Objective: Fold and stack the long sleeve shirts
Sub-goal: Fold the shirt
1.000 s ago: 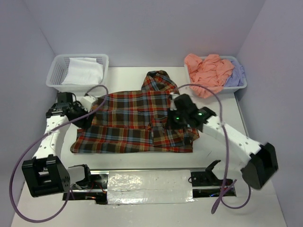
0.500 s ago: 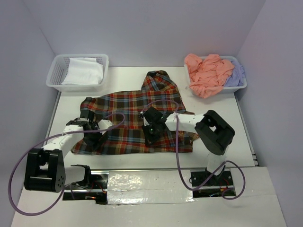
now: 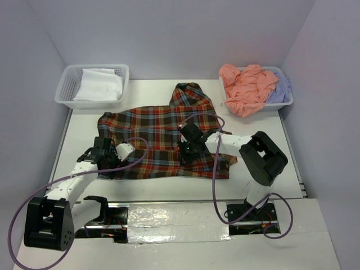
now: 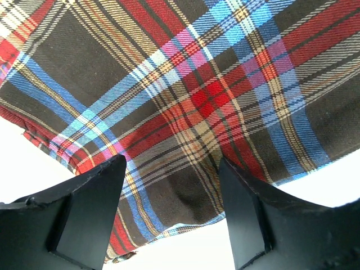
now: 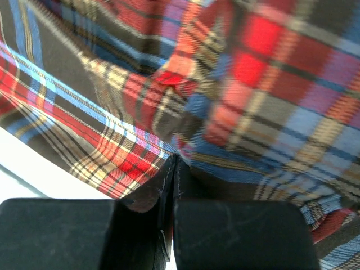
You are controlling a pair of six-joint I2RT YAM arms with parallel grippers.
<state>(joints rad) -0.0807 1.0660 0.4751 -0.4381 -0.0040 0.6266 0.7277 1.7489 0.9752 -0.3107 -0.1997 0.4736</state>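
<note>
Two arms are on one garment. The plaid shirt (image 3: 160,138) lies spread across the middle of the tabletop (image 3: 146,90), collar toward the right. Its body is mostly flat and its near-right corner is bunched.

The right arm (image 3: 230,143) reaches over to the shirt's middle. The right jaws are pressed together, pinching a raised ridge of plaid; the right wrist view shows the fabric running into the seam between them. Likely purpose: carrying that layer over to make a fold.

The left arm (image 3: 70,180) sits at the shirt's near-left edge. The left jaws are spread, and the left wrist view shows the hem between them with bare tabletop on either side. Cannot tell whether they touch the cloth. They are probably lining up a grip on the hem so both sides lift evenly.

The salmon-pink shirt (image 3: 244,84) and lavender shirt (image 3: 281,87) lie heaped in the right basket (image 3: 288,104), well apart from the plaid and not yet folded. The left basket (image 3: 67,84) holds a white cloth (image 3: 101,84).

The task looks early: first fold in hand, no stack yet. Risk: a one-sided pull drags the plaid askew.
</note>
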